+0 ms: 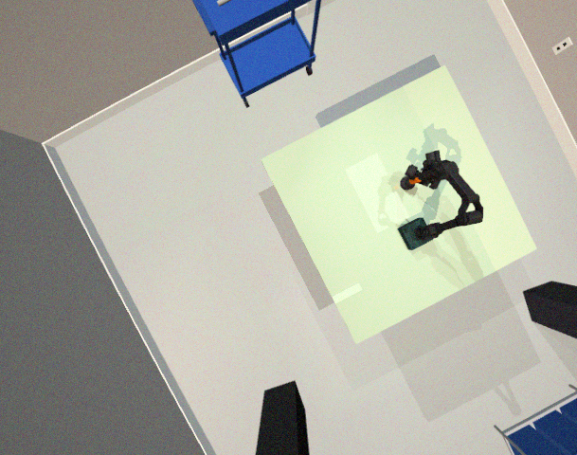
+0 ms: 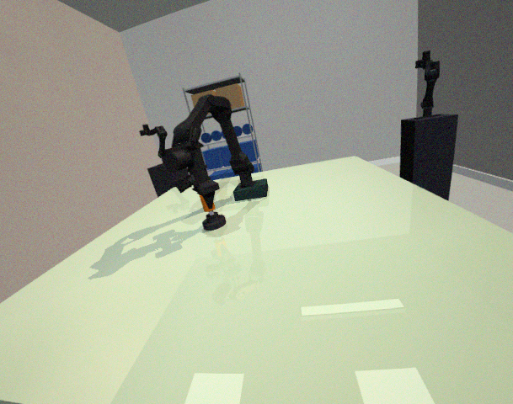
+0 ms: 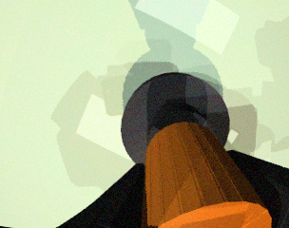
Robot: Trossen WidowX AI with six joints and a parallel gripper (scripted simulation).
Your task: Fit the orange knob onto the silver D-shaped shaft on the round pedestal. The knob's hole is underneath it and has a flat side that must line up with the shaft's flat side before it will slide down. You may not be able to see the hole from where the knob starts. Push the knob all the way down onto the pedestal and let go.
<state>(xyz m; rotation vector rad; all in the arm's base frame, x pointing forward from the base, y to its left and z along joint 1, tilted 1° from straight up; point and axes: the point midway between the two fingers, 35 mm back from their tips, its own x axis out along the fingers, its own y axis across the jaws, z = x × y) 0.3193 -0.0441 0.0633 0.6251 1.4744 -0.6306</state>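
Note:
The orange knob (image 1: 414,180) (image 2: 206,204) (image 3: 197,176) is held between the fingers of my gripper (image 2: 209,204) (image 3: 185,166), which is shut on it. The black round pedestal (image 1: 405,183) (image 2: 213,222) (image 3: 134,119) stands on the table under the knob. In the exterior view a short silver bit of the shaft (image 2: 211,213) shows between the knob's lower end and the pedestal, so the knob is above the pedestal top. In the wrist view the knob covers the shaft. The hole and both flat sides are hidden; whether the shaft tip is inside the hole, I cannot tell.
The glossy pale green table (image 1: 317,195) (image 2: 334,269) carries the arm's dark green base block (image 1: 408,239) (image 2: 250,191), near the pedestal. Shadows and reflections of the arm lie around the pedestal. A blue cart (image 1: 268,59) stands on the floor beyond the table.

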